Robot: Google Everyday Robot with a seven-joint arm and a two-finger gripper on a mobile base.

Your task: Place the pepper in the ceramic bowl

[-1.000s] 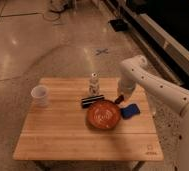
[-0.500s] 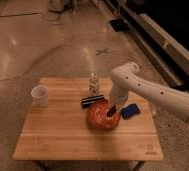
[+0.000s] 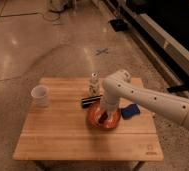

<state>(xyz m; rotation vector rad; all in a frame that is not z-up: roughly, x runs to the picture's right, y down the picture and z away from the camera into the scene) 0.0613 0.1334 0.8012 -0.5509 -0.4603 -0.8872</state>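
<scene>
The ceramic bowl (image 3: 94,120), orange-red and shallow, sits on the wooden table (image 3: 63,135) right of its middle. My gripper (image 3: 107,113) hangs from the white arm (image 3: 148,100), which reaches in from the right. It points down into the bowl, low over its centre. I cannot make out the pepper. A small dark shape at the gripper's tip over the bowl is all that shows there.
A black bar (image 3: 89,101) lies just behind the bowl on its left. A blue block (image 3: 130,111) lies right of the bowl, under the arm. A small white bottle (image 3: 94,82) stands behind the bar. A white cup (image 3: 40,95) stands at the table's left.
The arm has swung left from beside the bowl's right rim to over the bowl.
</scene>
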